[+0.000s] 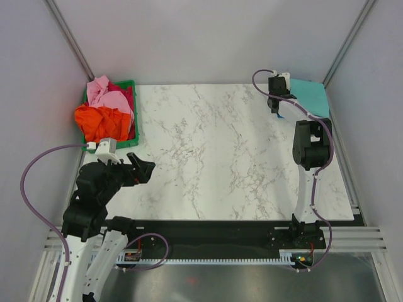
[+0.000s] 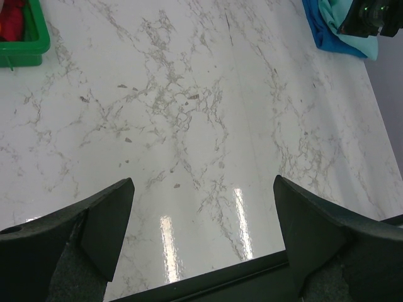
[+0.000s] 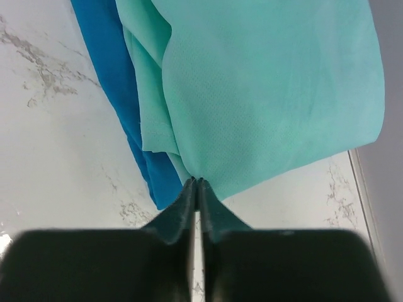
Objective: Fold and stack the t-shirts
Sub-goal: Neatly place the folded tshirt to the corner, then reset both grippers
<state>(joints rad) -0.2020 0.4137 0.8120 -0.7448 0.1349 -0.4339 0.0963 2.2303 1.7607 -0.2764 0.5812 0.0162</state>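
While the right gripper (image 3: 197, 182) is pinching, jaws together, the hem of the mint-teal t-shirt (image 3: 264, 88) atop the bright blue t-shirt (image 3: 107, 69) at the far right corner, probably squaring the stack, the left gripper (image 2: 203, 182) is hovering, jaws apart, near the green crate (image 1: 134, 128) holding the crumpled orange t-shirt (image 1: 97, 121) and pink t-shirt (image 1: 108, 99).

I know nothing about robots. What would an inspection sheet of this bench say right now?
Surface: white grey-veined marble tabletop, glossy.
Job's things: mint-teal cloth t-shirt on bright blue cloth t-shirt, far right corner; orange shirt, pink shirt and red shirt heaped in green plastic crate, far left.
Clutter: nothing seen.
Grippers: left claw open over bare marble; right claw shut on the mint-teal t-shirt's edge.
Cables: a purple cable loops off each arm.
Surroundings: pale walls, metal frame posts.
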